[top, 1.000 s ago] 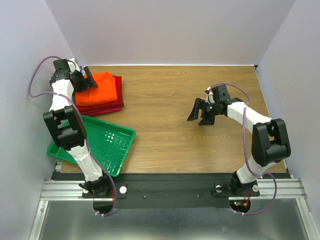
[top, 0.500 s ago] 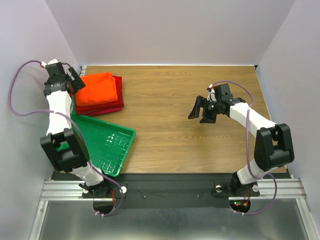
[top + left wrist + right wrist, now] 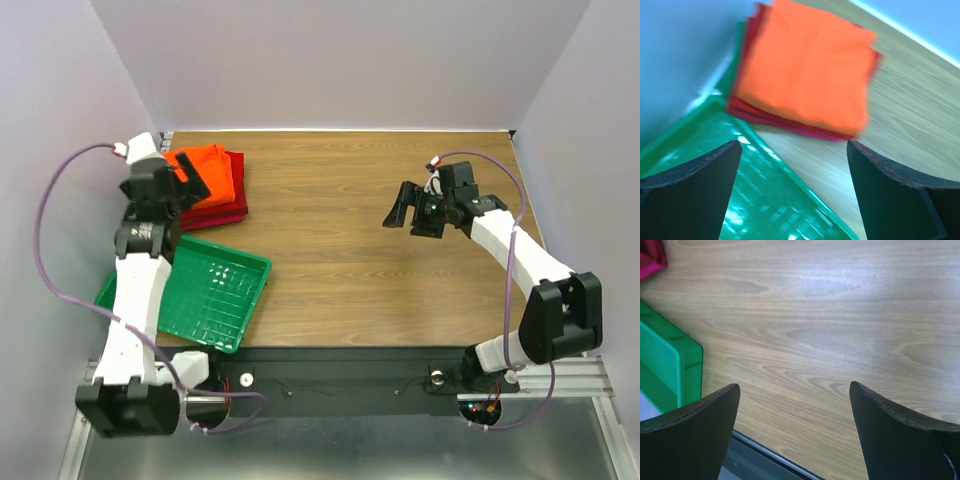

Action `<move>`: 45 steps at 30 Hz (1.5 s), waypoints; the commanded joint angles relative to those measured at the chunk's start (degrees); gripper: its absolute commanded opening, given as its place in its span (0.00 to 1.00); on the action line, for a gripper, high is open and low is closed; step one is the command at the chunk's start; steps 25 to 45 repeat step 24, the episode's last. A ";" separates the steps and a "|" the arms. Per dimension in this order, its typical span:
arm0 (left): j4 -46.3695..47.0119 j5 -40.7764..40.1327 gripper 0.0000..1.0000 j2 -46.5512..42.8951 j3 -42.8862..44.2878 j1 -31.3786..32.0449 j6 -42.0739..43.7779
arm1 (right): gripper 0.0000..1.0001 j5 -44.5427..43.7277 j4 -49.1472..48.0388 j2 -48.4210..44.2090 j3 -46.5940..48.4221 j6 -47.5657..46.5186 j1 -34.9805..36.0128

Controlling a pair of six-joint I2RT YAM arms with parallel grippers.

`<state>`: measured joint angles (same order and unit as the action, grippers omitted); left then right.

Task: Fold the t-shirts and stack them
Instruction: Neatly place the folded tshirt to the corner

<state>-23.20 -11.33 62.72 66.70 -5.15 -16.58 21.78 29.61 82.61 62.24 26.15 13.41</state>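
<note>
Wood-grain table (image 3: 340, 250) fills the space between pale walls, with both arm bases bolted to the dark rail at its near edge. Just beyond the left base lies a green plastic grid tray (image 3: 215, 285), set at an angle near the left wall. From its base the left arm rises over the tray's left side and bends at the elbow. Its wrist hangs above the tray's far corner with the left gripper (image 3: 188, 180) pointing toward the far left corner of the table. The jaws stand wide apart with nothing between them. On the other side the right arm folds back along the right edge, then stretches leftward toward the middle of the table. There the right gripper (image 3: 412, 212) hangs above bare wood, aimed left, its jaws also spread wide and holding nothing. Farthest back, in the far left corner just beyond the tray, the t-shirts sit in one stack. On top lies the orange shirt (image 3: 218, 170), folded flat, with the deep red shirts (image 3: 238, 195) beneath it, their edges showing along the right and near sides. Though blurred, the left wrist view shows the stack ahead of the open jaws and apart from them
</note>
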 commanded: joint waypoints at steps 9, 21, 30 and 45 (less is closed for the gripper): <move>-2.99 -6.15 0.99 -9.81 -3.24 24.65 -13.47 | 0.98 -6.31 0.01 -8.34 2.80 -0.22 -0.05; -4.22 -7.74 0.99 -12.44 -3.85 31.25 -14.97 | 0.99 -7.98 -0.07 -12.11 0.52 0.13 0.04; -4.40 -7.48 0.99 -13.06 -3.77 31.34 -14.71 | 0.99 -8.24 0.01 -13.00 -0.10 0.04 0.04; -4.40 -7.48 0.99 -13.06 -3.77 31.34 -14.71 | 0.99 -8.24 0.01 -13.00 -0.10 0.04 0.04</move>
